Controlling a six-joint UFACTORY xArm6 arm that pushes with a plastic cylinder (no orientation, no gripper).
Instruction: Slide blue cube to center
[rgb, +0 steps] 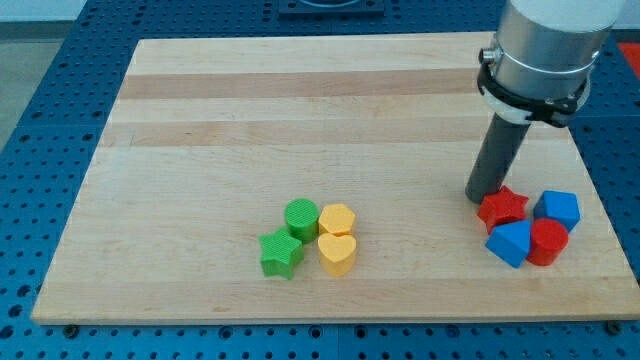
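The blue cube (558, 209) sits near the view's right edge of the wooden board (250, 120), in a tight cluster with a red star (502, 207), a blue wedge-like block (510, 243) and a red cylinder (548, 242). My tip (482, 196) is on the board just left of the red star, touching or almost touching it. The red star lies between my tip and the blue cube.
A second cluster lies at the view's bottom centre: a green cylinder (301, 217), a green star (281, 254), a yellow hexagon-like block (337, 219) and a yellow heart (337, 254). The arm's grey body (545, 50) hangs over the view's top right.
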